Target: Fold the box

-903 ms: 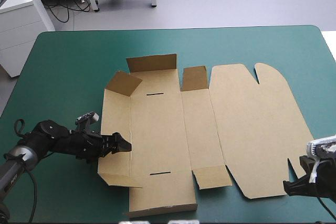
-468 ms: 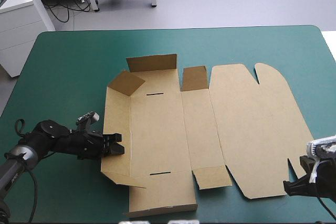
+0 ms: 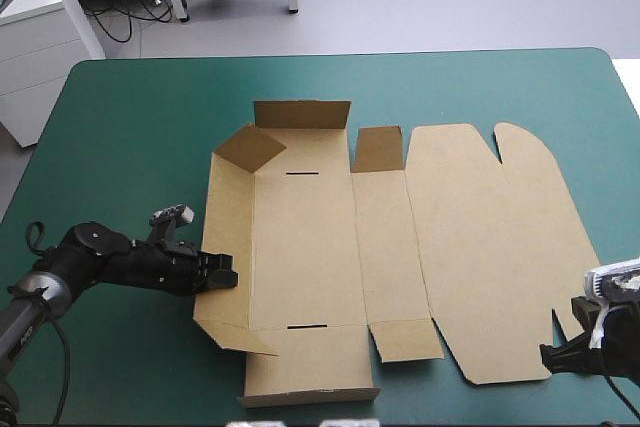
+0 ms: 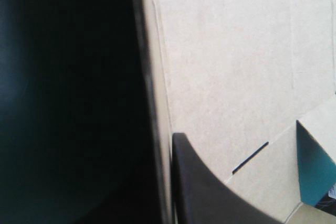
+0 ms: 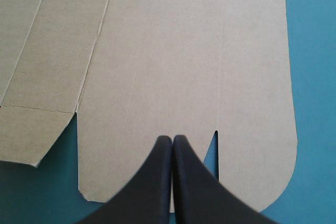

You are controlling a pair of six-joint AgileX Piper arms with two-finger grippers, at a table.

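Observation:
The brown box (image 3: 300, 247) lies opened out on the teal-green cover, its wide lid (image 3: 490, 237) flat to the right. The far wall (image 3: 302, 114) and a corner flap (image 3: 250, 147) stand up. My left gripper (image 3: 222, 272) is shut on the box's left wall panel (image 3: 228, 217), whose edge is slightly raised. In the left wrist view the board (image 4: 236, 66) runs edge-on beside one black finger (image 4: 210, 192) of that gripper (image 4: 169, 145). My right gripper (image 3: 560, 355) is shut and empty at the lid's near right corner. In its own view its tips (image 5: 172, 145) meet over the lid (image 5: 184, 51).
Bare teal-green cover (image 3: 130, 127) surrounds the box on the left and far sides. The table's right edge is close behind my right arm. Two slots (image 3: 300, 174) are cut in the box's base.
My left gripper has shut on the left wall panel. The whole box has turned a little clockwise. My right arm has not moved.

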